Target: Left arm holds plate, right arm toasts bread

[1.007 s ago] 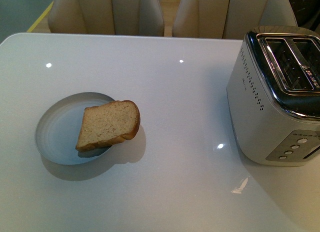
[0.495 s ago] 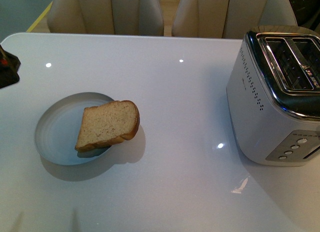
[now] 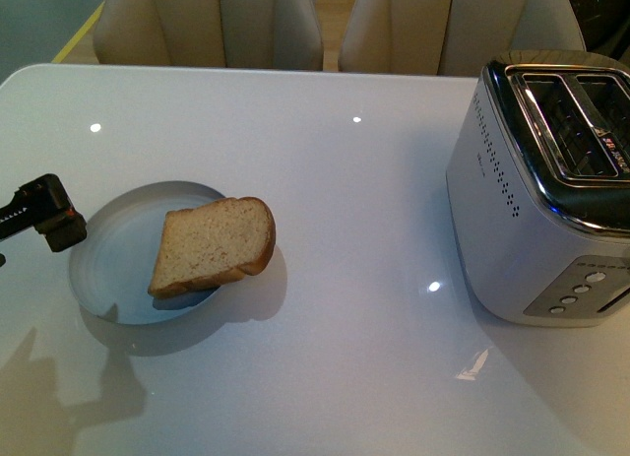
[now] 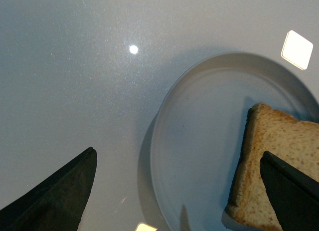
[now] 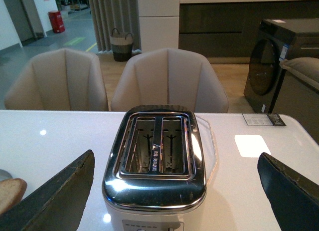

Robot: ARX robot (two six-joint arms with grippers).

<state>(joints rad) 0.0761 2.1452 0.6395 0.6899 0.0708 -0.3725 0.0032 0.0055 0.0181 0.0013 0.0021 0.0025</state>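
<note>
The pale blue-grey plate (image 3: 113, 269) lies on the white table, left of centre. The bread (image 3: 215, 244) leans on the plate's right rim and overhangs it. My left gripper (image 3: 51, 218) hovers open at the plate's left rim. In the left wrist view the plate (image 4: 199, 136) and the bread (image 4: 281, 151) lie below the left gripper (image 4: 177, 153), whose jaws stand wide apart, one over bare table and one over the bread. The right gripper (image 5: 176, 155) is open, with the silver toaster (image 5: 155, 161) between its fingers (image 5: 60, 196) and beyond them. It is out of the front view.
The two-slot toaster (image 3: 536, 200) stands at the table's right side, slots up. Beige chairs (image 3: 212, 28) line the far table edge. In the right wrist view a dark appliance (image 5: 281, 61) stands on the floor behind the table.
The left gripper has come in from the left edge and moved down to the plate's left rim. Its shadow now falls on the table's near left. Plate, bread and toaster have not moved.
</note>
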